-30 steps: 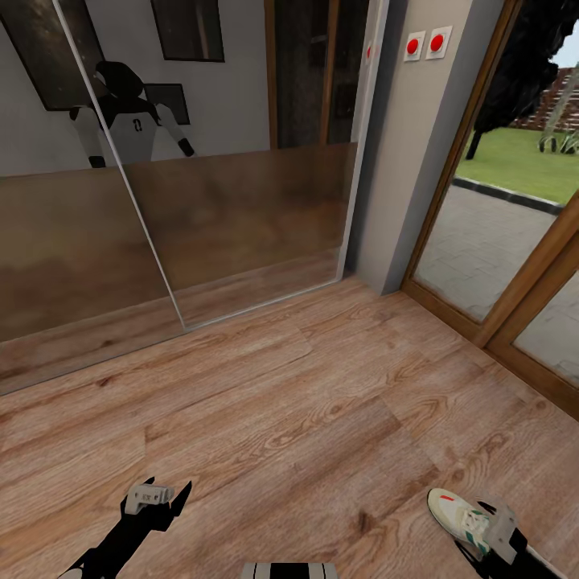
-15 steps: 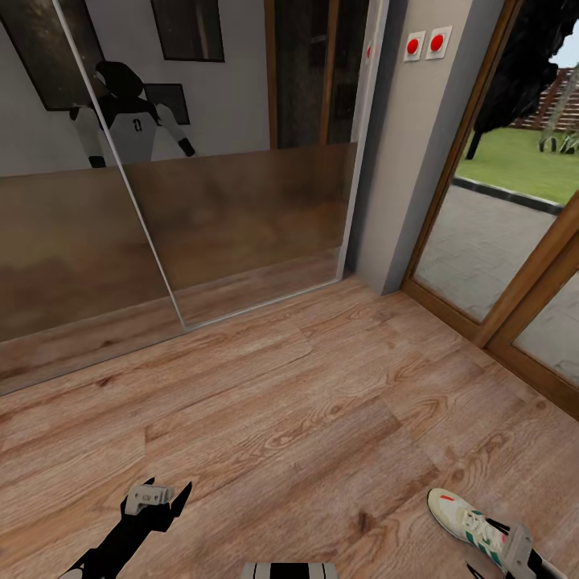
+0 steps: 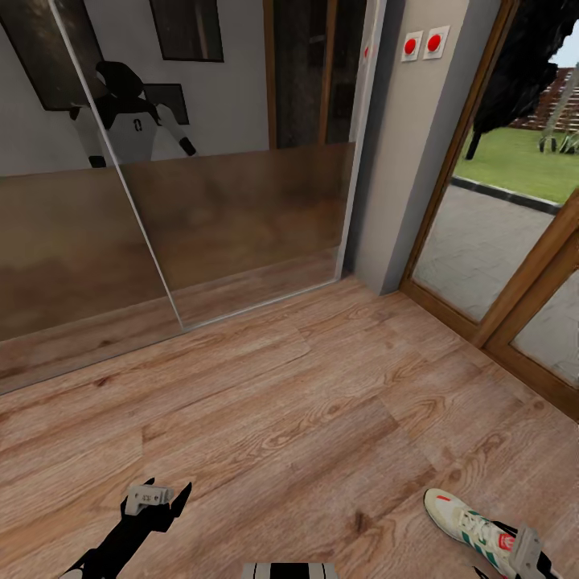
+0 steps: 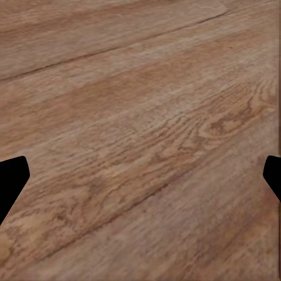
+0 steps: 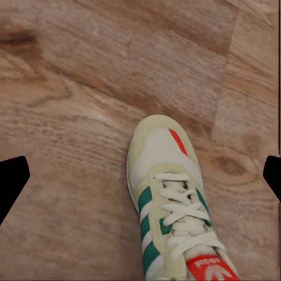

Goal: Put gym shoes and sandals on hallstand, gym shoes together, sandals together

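One gym shoe (image 3: 469,521), white with green stripes and a red tongue label, lies on the corridor floor (image 3: 305,418) at the lower right of the head view, toe pointing away from me. In the right wrist view the shoe (image 5: 172,205) sits between the fingers of my right gripper (image 5: 140,178), which is open and held above it without touching. My right wrist (image 3: 527,553) shows just behind the shoe's heel. My left gripper (image 4: 140,175) is open over bare planks, low at the left (image 3: 178,494). The sandals and the hallstand are out of view.
Mirrored sliding doors (image 3: 201,225) span the back and reflect the robot. A grey wall pillar (image 3: 410,161) with two red buttons (image 3: 422,44) stands right of them. A wood-framed glass door (image 3: 498,241) closes the right side.
My right arm has drawn back toward the lower right corner, uncovering more of the gym shoe. The left arm has stayed put. The view has shifted slightly.
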